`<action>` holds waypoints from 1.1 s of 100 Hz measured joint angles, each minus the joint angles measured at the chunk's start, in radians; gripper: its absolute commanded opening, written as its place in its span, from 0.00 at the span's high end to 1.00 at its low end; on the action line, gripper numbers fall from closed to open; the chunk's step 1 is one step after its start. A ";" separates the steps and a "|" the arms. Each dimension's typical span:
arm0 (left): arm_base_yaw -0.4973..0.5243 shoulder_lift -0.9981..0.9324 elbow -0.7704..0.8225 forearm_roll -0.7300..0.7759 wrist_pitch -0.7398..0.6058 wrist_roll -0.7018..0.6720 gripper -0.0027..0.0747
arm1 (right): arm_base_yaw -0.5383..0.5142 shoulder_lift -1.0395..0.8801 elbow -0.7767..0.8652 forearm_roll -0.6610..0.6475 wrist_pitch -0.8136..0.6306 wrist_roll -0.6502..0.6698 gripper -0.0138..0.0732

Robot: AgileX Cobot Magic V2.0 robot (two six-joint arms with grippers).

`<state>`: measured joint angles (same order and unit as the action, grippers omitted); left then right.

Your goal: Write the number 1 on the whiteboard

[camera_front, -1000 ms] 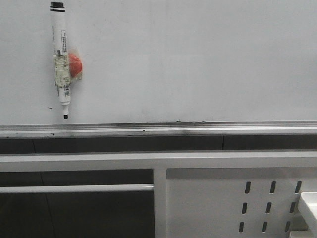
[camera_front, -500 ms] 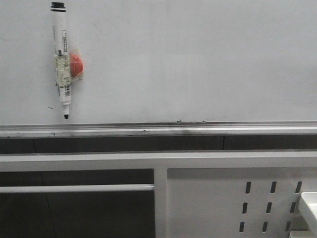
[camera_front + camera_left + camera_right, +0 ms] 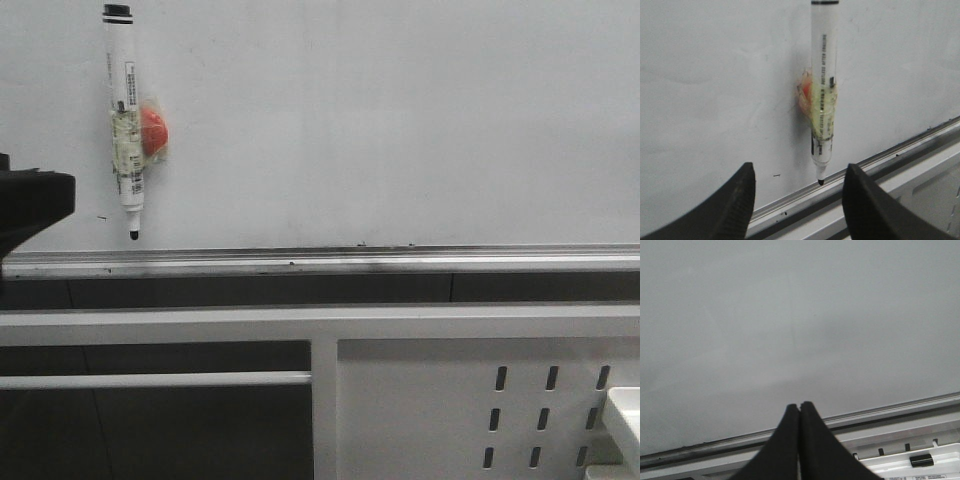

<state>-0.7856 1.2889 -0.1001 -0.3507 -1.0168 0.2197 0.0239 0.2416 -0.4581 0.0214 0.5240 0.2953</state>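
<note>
The whiteboard (image 3: 380, 120) fills the upper part of the front view, with its silver rail (image 3: 350, 260) along the lower edge. No black vertical stroke of a number 1 shows on it. A white marker (image 3: 125, 130) with a black tip pointing down hangs on the board, taped to a red magnet (image 3: 153, 131). My left gripper (image 3: 35, 200) shows as a dark shape at the left edge, left of the marker. In the left wrist view it (image 3: 799, 170) is open and empty, facing the marker (image 3: 823, 90). My right gripper (image 3: 799, 406) is shut and empty, facing the bare board (image 3: 790, 315).
Below the rail runs a white frame bar (image 3: 300, 322), with a white perforated metal panel (image 3: 480, 400) at the lower right. A white tray corner (image 3: 625, 420) shows at the far lower right. A few small black specks lie near the rail.
My left gripper has come into the front view at the left edge, where it was not visible before. The marker and board have not moved.
</note>
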 measured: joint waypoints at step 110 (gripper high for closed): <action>-0.011 0.347 -0.218 0.058 -0.112 -0.165 0.99 | 0.000 0.000 0.000 0.006 -0.017 0.000 0.92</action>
<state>-0.7963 1.6355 -0.3183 -0.2927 -1.1291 0.0551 0.0239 0.2416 -0.4581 0.0275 0.5066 0.2953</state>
